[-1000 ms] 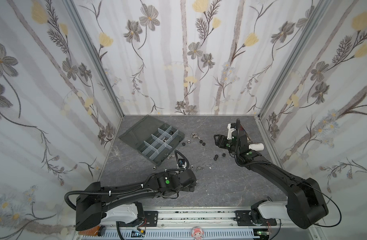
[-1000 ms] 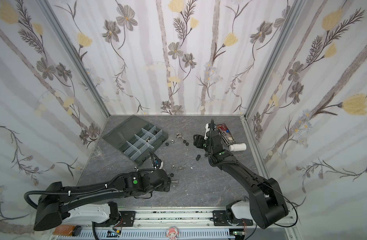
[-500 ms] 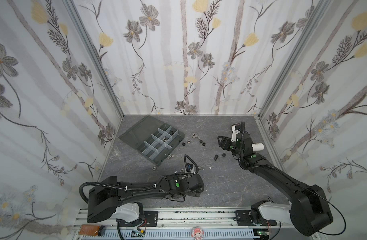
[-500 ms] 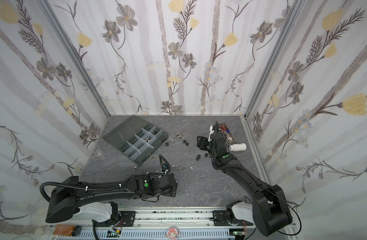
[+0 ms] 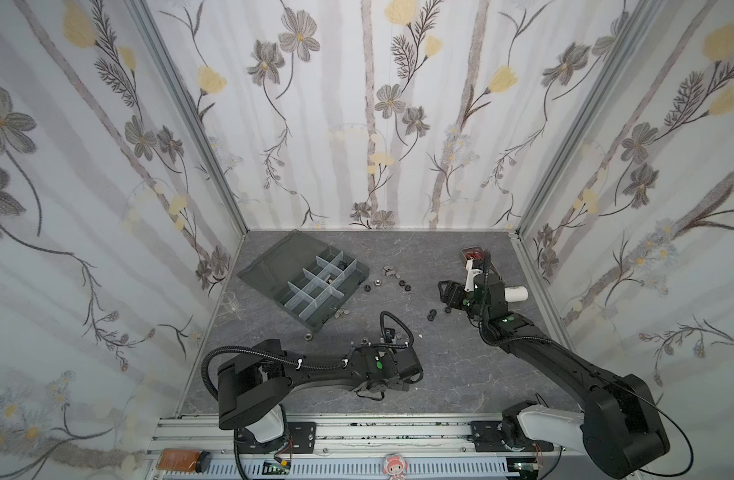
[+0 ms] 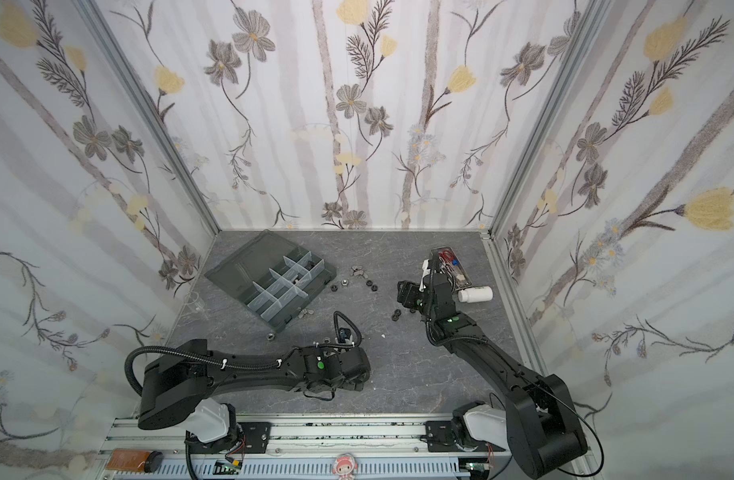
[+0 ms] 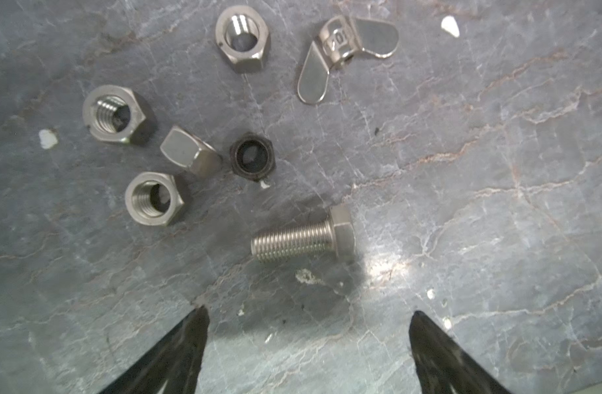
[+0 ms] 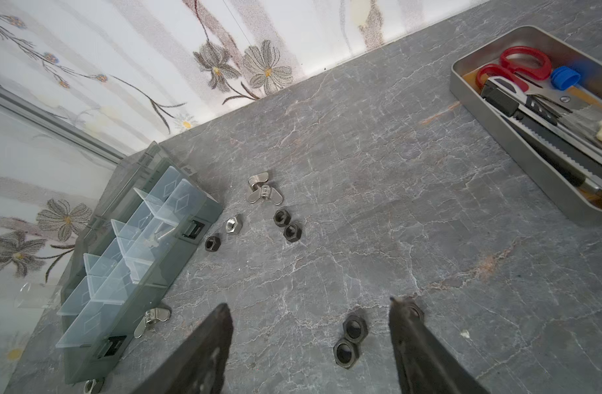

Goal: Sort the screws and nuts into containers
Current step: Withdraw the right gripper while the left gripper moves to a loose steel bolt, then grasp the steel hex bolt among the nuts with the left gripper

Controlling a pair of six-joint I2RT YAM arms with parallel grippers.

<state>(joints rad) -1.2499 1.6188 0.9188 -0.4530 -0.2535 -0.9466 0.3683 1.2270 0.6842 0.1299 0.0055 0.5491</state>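
In the left wrist view my left gripper [image 7: 308,315] is open and empty just above the floor. A silver screw [image 7: 304,237] lies flat a little ahead of its fingertips. Beyond it lie several silver hex nuts [image 7: 153,199], one black nut [image 7: 252,161] and a wing nut [image 7: 340,51]. My right gripper [image 8: 310,305] is open too, with two black nuts [image 8: 349,336] on the floor between its jaws, nearer one finger. The grey organizer box [image 8: 149,307] with its containers stands open at the back left [image 5: 269,266]. One screw [image 8: 161,233] lies in a compartment.
More nuts lie beside the box: wing nuts [image 8: 263,192], black nuts [image 8: 287,223], a silver nut [image 8: 232,224]. A metal tray [image 8: 507,143] with red scissors and a white bottle [image 5: 515,294] sit at the right. A clear glass [image 5: 230,301] stands by the left wall.
My left arm has swung right, and now covers most of the near cluster of nuts. Its jaws have narrowed slightly. My right gripper has drawn back a little toward the front.
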